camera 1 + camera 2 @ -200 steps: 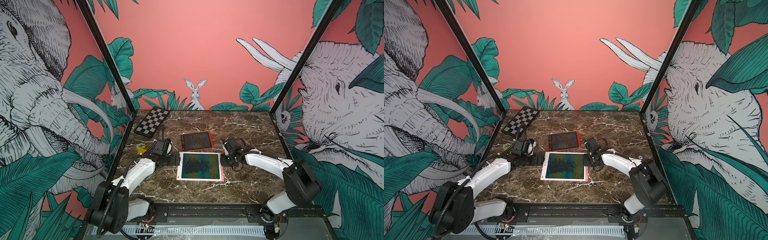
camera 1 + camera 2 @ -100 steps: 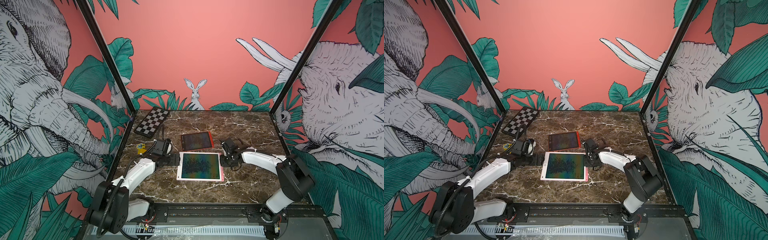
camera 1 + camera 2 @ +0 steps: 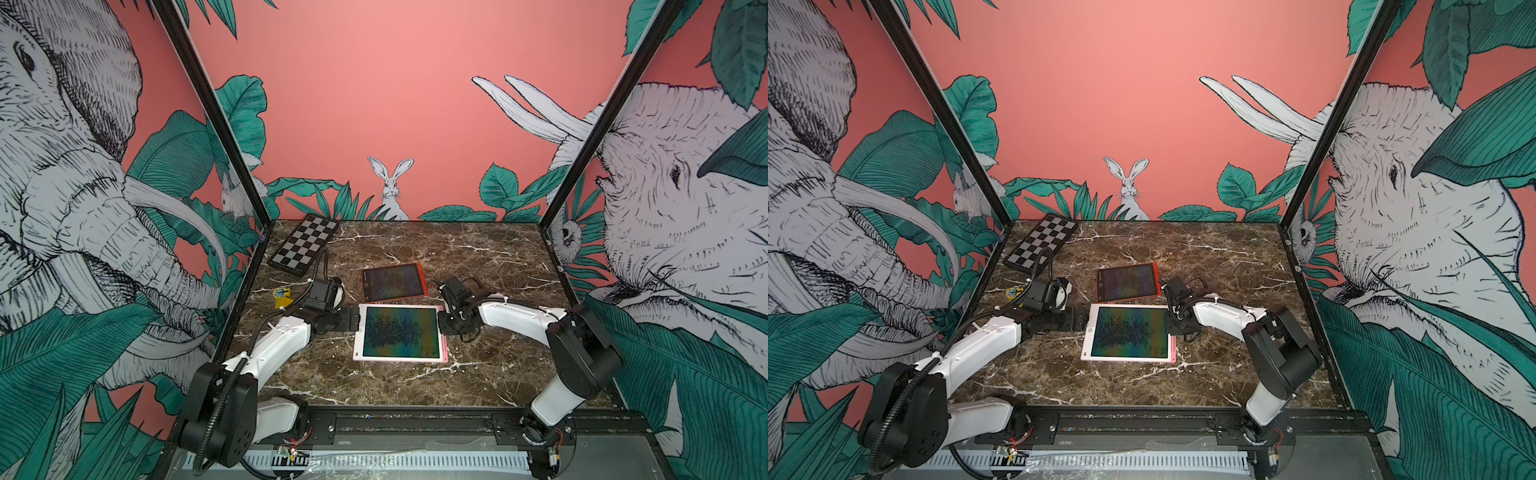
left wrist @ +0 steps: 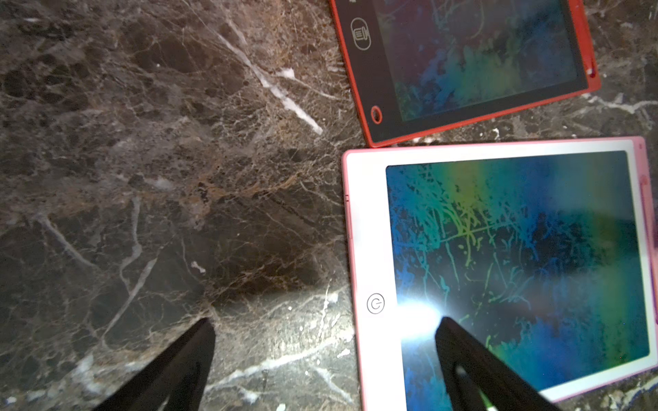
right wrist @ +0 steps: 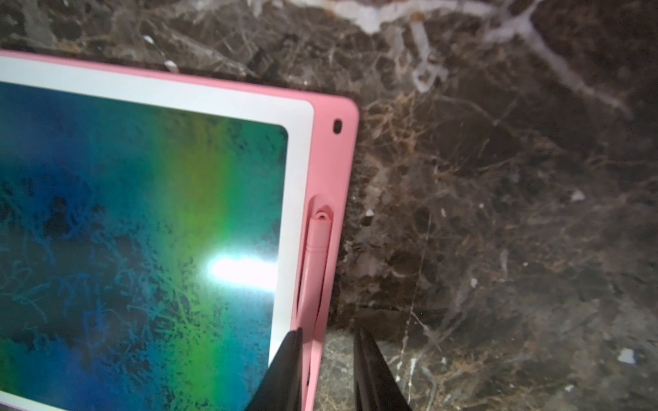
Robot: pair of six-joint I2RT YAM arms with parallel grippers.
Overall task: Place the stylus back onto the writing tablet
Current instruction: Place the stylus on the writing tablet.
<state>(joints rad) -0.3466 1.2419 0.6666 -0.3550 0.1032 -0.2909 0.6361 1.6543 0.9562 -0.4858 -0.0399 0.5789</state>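
stylus [image 5: 315, 256] is lying tucked along the right edge of the pink writing tablet [image 5: 334, 160] | right pincer [image 5: 329, 332] is sitting narrow and loose around the stylus | left pincer [image 4: 325, 320] is gaping wide over the tablet's left edge

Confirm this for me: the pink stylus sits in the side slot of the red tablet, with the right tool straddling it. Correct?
No. The stylus lies in the side slot of the pink tablet, not the red tablet, as the right wrist view shows. The right tool does straddle it.
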